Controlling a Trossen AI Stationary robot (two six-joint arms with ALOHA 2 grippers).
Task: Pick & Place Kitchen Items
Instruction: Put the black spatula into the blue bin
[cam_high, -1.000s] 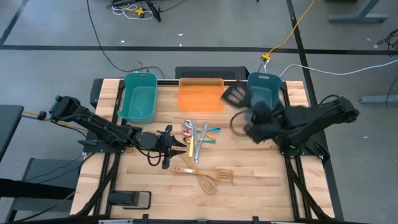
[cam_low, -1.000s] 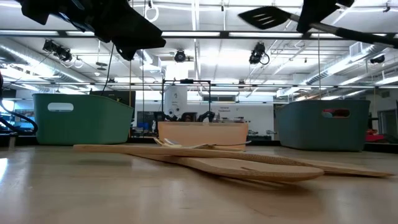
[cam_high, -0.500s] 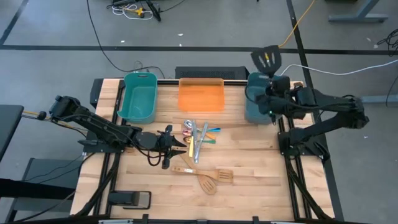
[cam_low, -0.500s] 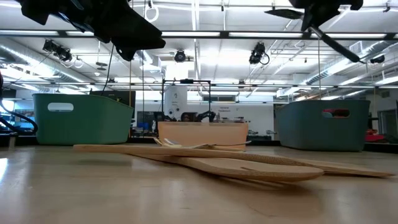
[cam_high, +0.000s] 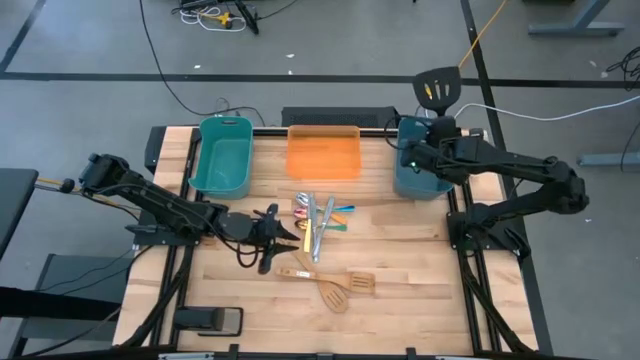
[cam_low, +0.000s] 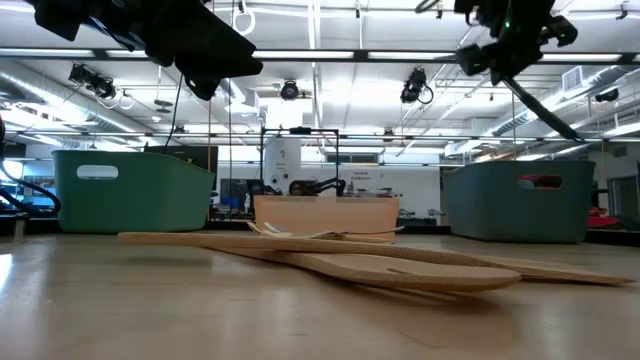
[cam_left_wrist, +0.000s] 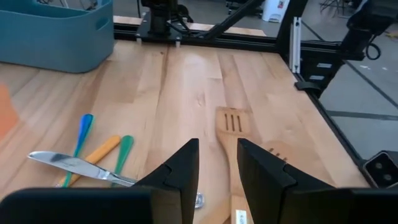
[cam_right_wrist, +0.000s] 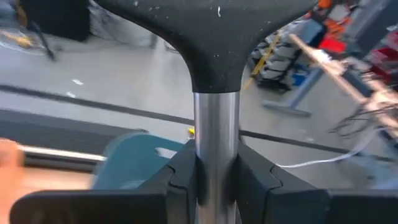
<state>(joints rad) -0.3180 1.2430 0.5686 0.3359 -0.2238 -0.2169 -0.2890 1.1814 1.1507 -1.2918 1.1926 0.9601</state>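
Note:
My right gripper (cam_high: 434, 125) is shut on the black long-handled turner. The turner's head (cam_high: 437, 84) is out past the table's far edge, above the right teal tub (cam_high: 415, 168). In the low view its handle (cam_low: 548, 103) slants down from the gripper. My left gripper (cam_high: 292, 240) hovers open over the table at the left of the utensil pile, nothing between its fingers (cam_left_wrist: 180, 171). Silver cutlery (cam_high: 318, 222) and coloured-handled pieces (cam_high: 341, 213) lie flat mid-table. Pale wooden spatulas (cam_high: 335, 285) lie nearer the front edge. My right gripper pinches the turner's silver shaft (cam_right_wrist: 216, 127) between its two fingers, just below the black head. The fingers point toward the table's far side. The turner is lifted clear, with its head high and far and its handle slanting down behind.
An orange tray (cam_high: 323, 152) stands at the far middle and a second teal tub (cam_high: 225, 158) at the far left. A slotted wooden spatula (cam_left_wrist: 231, 124) and a silver knife (cam_left_wrist: 74, 167) lie just ahead of my left gripper. Bare wood shows on the table's right half.
My right gripper has carried the turner from over the table beside the right tub toward the far right corner. It turned as it went, so the head swung from pointing left to pointing past the far edge. The turner stays clear of everything.

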